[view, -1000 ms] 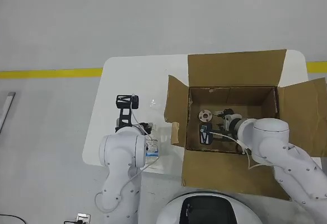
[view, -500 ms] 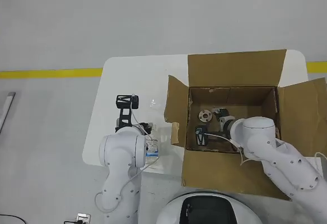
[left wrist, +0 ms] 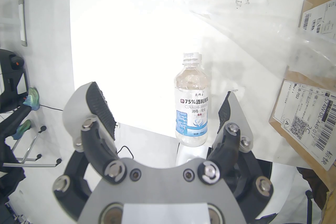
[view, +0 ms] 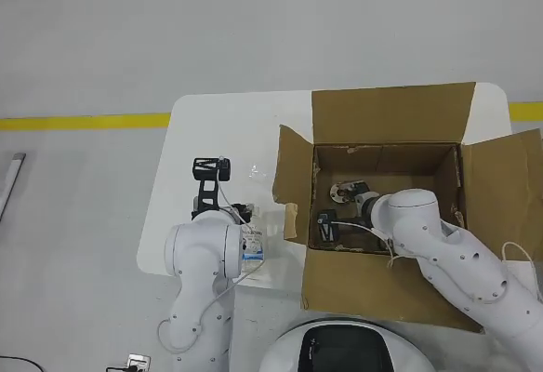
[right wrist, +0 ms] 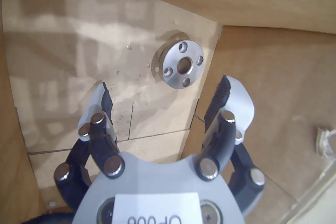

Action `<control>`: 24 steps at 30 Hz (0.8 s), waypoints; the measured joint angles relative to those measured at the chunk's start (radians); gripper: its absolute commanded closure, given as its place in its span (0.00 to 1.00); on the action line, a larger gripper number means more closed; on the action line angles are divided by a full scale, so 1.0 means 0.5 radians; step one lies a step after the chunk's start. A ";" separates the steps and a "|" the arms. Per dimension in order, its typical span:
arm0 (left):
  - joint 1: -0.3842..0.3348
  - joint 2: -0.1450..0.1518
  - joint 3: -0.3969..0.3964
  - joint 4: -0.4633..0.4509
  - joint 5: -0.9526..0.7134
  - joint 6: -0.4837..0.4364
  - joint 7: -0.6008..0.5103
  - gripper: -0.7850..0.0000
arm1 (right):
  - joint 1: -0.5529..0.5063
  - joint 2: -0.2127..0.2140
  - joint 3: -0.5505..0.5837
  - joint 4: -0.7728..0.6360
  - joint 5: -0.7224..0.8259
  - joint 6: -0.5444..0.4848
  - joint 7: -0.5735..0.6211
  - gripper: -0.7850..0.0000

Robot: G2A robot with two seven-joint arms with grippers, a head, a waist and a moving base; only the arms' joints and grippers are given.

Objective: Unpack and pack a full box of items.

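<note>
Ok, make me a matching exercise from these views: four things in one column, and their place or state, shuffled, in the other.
1 bottle
2 metal flange
3 cardboard box
4 right gripper

A flaps folded open
B open and empty, inside the box
C lying on its side on the white table
D lying flat on the box floor

Pairs: 1-C, 2-D, 3-A, 4-B

Straight down from above on table (view: pixel 206 121) and box (view: pixel 392 112); left wrist close over same table, right wrist inside same box
</note>
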State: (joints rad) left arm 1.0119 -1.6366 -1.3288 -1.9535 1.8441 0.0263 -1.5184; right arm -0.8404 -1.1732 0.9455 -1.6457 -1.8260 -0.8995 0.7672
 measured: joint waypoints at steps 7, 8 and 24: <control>0.000 0.000 0.000 0.000 0.000 0.000 0.000 0.00 | 0.036 -0.018 -0.052 0.060 -0.030 0.000 -0.020 0.00; 0.000 0.000 0.000 0.000 0.000 0.000 0.000 0.00 | 0.041 -0.020 -0.059 0.069 -0.036 -0.001 -0.025 0.00; 0.000 0.000 0.000 0.000 0.000 0.000 0.000 0.00 | 0.100 -0.051 -0.116 0.192 -0.071 -0.035 -0.070 0.00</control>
State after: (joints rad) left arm 1.0119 -1.6366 -1.3288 -1.9535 1.8441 0.0263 -1.5184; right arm -0.7901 -1.1987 0.8873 -1.5498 -1.8614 -0.9171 0.7324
